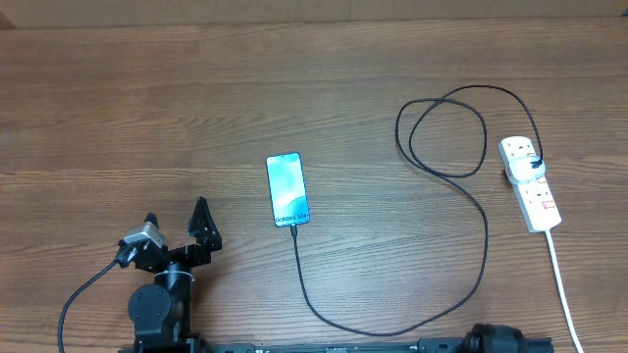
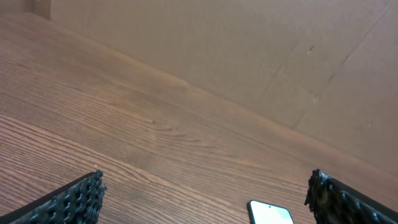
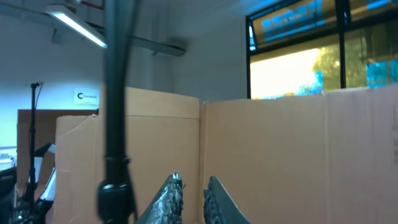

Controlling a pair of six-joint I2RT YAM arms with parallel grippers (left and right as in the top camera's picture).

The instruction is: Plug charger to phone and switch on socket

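The phone (image 1: pixel 287 188) lies face up mid-table, its light blue screen lit, and its top corner shows in the left wrist view (image 2: pixel 270 213). The charger's thin black cable (image 1: pixel 485 245) runs from the phone's near end, where its tip (image 1: pixel 293 226) touches the edge, sweeps right and loops up to a white plug on the socket (image 1: pixel 531 186). That white power strip lies at the right. My left gripper (image 1: pixel 177 214) sits open and empty left of the phone, fingers wide apart (image 2: pixel 205 199). My right gripper (image 3: pixel 193 182) points up off the table, fingers almost together with nothing between them.
The strip's thick white cord (image 1: pixel 564 284) runs down to the front edge. Brown cardboard walls (image 2: pixel 249 56) stand behind the table. The right arm's base (image 1: pixel 500 340) sits at the front edge, and a black stand (image 3: pixel 117 124) rises beside the right gripper.
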